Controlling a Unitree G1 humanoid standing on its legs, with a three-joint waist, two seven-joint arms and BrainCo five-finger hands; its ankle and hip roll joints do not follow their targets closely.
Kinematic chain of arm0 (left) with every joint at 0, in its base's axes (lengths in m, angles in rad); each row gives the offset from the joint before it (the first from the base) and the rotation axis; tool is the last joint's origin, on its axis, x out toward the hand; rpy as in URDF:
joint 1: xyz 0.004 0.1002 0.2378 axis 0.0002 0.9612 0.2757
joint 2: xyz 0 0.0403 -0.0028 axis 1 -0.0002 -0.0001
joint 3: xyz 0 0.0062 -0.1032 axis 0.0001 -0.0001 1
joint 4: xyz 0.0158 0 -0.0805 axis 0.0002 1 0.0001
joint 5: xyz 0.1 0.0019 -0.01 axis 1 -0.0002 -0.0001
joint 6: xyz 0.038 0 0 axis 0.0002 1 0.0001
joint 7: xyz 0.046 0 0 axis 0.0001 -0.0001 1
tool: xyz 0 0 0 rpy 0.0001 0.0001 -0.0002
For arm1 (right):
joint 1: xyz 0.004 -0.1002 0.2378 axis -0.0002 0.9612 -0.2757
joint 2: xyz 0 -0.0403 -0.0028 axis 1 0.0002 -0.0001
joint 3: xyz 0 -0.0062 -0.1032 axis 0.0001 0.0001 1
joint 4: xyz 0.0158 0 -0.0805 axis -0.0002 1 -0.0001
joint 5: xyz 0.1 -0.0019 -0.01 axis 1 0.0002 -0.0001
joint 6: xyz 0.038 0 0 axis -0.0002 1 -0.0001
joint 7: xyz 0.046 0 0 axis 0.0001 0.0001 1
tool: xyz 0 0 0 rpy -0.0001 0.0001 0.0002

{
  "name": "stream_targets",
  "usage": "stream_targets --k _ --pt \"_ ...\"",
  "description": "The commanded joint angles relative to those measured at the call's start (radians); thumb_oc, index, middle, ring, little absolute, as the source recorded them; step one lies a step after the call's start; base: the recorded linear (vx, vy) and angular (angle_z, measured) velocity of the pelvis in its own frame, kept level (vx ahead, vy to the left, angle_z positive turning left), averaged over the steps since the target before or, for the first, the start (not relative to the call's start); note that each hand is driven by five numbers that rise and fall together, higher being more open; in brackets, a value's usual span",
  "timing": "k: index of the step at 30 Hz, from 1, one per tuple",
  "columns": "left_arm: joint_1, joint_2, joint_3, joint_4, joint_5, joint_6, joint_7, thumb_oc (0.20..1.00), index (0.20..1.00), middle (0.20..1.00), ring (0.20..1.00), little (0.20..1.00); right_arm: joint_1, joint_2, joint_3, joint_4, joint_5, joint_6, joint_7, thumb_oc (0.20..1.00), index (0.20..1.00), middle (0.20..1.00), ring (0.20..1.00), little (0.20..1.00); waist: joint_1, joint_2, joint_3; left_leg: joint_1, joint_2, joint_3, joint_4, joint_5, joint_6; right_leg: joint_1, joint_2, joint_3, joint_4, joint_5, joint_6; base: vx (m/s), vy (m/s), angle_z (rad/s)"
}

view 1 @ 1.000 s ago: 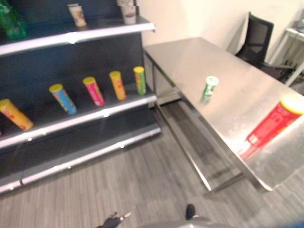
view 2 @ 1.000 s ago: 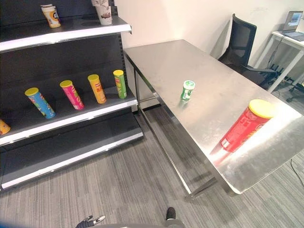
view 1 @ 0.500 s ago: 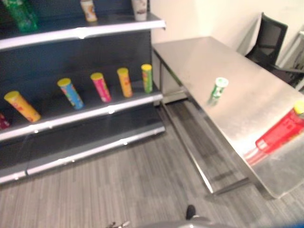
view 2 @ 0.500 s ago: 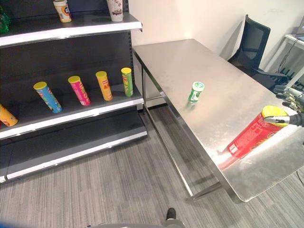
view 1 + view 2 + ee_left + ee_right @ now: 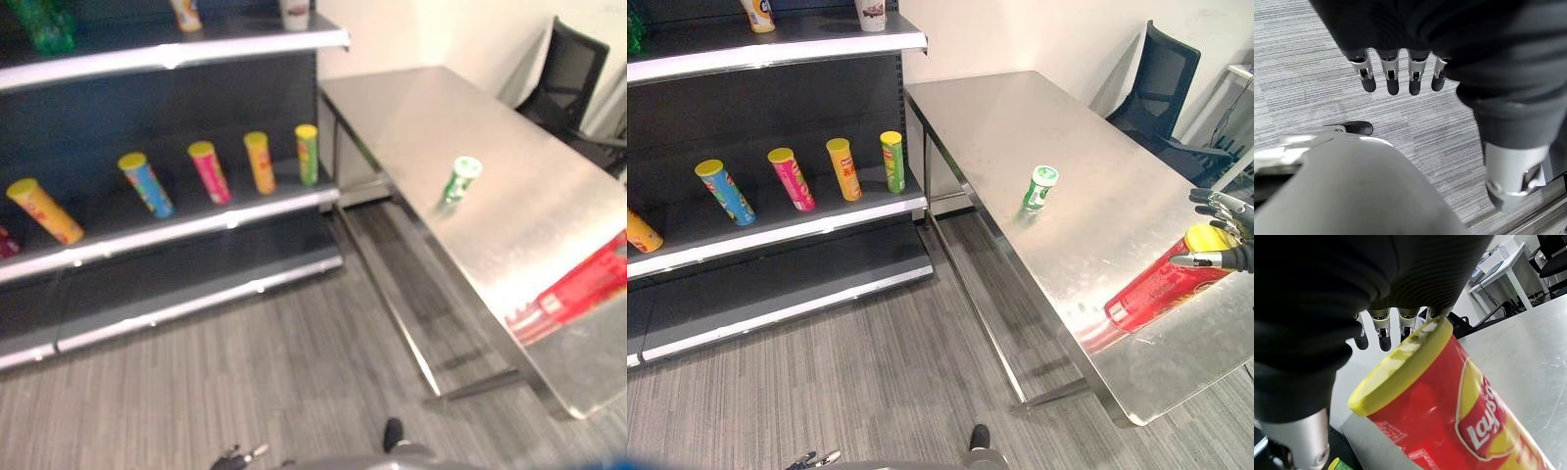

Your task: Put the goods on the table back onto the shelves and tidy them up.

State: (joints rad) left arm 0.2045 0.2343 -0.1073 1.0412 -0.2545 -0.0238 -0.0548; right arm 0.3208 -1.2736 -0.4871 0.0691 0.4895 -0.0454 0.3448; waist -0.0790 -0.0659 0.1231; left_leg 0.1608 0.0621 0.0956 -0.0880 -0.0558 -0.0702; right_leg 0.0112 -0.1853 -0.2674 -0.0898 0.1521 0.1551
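Fingers of my right hand are spread and straight around the yellow lid of the red can, with nothing clamped; from the wrist the fingertips show past the lid's rim while the thumb stands apart on the near side. That can is a tall red cylinder with a glossy printed wall and a flat plastic lid, upright near the table's edge at about 3 o'clock in my view. My left hand hangs over the grey striped carpet, fingers straight and loose, holding nothing.

Across the brushed steel table, smooth and reflective, a small green can with a white cap stands alone near the middle, well apart from the red one, with bare metal all round it. At 10 o'clock the dark shelves have pale front edges; on the middle board stand a blue tube, a pink tube, an orange tube and a green tube, with gaps between them. A black chair sits at 2 o'clock beyond the table.
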Motion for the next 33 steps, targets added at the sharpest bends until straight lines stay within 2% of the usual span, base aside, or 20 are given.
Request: stream_targets --k 1,9,17,18,19,21,27,33 --pt "-0.054 0.027 -0.003 0.006 0.023 -0.022 -0.01 1.0 1.0 1.0 1.0 1.0 -0.038 -0.075 -0.014 0.04 -0.13 -0.028 -0.021 1.0 1.0 1.0 1.0 1.0 0.03 -0.048 0.017 -0.022 0.043 0.041 0.001 0.06 -0.069 0.051 -0.097 -0.018 0.027 0.026 0.107 0.0 0.0 0.0" --pt "-0.054 0.033 -0.005 0.004 0.021 -0.023 -0.009 1.0 1.0 1.0 1.0 1.0 -0.036 -0.064 0.014 0.056 -0.134 -0.021 -0.009 1.0 1.0 1.0 1.0 1.0 0.032 -0.048 0.02 -0.026 0.043 0.04 0.001 0.06 -0.069 0.05 -0.098 -0.018 0.026 0.026 0.107 0.0 0.0 0.0" --pt "-0.052 0.038 -0.013 -0.009 0.018 -0.021 -0.012 1.0 1.0 1.0 1.0 1.0 -0.079 -0.014 0.089 0.075 -0.126 -0.009 0.003 1.0 1.0 1.0 1.0 1.0 0.036 -0.045 0.025 -0.022 0.042 0.044 0.001 0.059 -0.066 0.05 -0.096 -0.014 0.027 0.025 0.107 0.0 0.0 0.0" --pt "-0.051 0.039 -0.013 -0.009 0.018 -0.021 -0.012 1.0 1.0 1.0 1.0 1.0 -0.087 -0.012 0.105 0.077 -0.13 -0.007 0.007 0.959 0.959 0.959 0.959 0.959 0.037 -0.045 0.026 -0.022 0.042 0.044 0.001 0.059 -0.065 0.051 -0.095 -0.013 0.027 0.025 0.107 0.0 0.0 0.0" --pt "-0.052 0.04 -0.014 -0.003 0.02 -0.02 -0.014 1.0 1.0 1.0 1.0 1.0 -0.095 -0.01 0.126 0.084 -0.137 -0.005 0.012 0.865 0.865 0.865 0.865 0.865 0.04 -0.044 0.026 -0.02 0.043 0.045 0.001 0.059 -0.065 0.051 -0.095 -0.014 0.027 0.025 0.107 0.0 0.0 0.0" --pt "-0.058 0.044 -0.013 -0.001 0.018 -0.018 -0.015 1.0 1.0 1.0 1.0 1.0 -0.134 0.0 0.176 0.101 -0.147 -0.006 0.006 0.2 0.2 0.2 0.2 0.2 0.042 -0.047 0.028 -0.018 0.042 0.047 0.001 0.058 -0.064 0.051 -0.094 -0.014 0.027 0.025 0.107 0.0 0.0 0.0" --pt "-0.06 0.05 0.005 0.009 0.007 -0.015 -0.007 1.0 1.0 1.0 1.0 1.0 -0.2 0.038 0.211 0.118 -0.148 -0.006 -0.023 0.2 0.2 0.2 0.2 0.2 0.052 -0.054 0.029 -0.018 0.042 0.046 0.001 0.058 -0.062 0.046 -0.094 -0.009 0.026 0.03 0.107 0.0 0.0 0.0" --pt "-0.051 0.052 0.034 -0.014 -0.01 -0.022 0.009 1.0 1.0 1.0 1.0 1.0 -0.384 0.132 0.14 0.045 -0.088 -0.072 -0.187 0.2 0.2 0.2 0.2 0.2 0.074 -0.053 0.034 -0.021 0.015 0.034 0.001 0.045 -0.034 -0.002 -0.111 0.026 0.047 0.068 0.107 -0.03 0.021 -0.17"
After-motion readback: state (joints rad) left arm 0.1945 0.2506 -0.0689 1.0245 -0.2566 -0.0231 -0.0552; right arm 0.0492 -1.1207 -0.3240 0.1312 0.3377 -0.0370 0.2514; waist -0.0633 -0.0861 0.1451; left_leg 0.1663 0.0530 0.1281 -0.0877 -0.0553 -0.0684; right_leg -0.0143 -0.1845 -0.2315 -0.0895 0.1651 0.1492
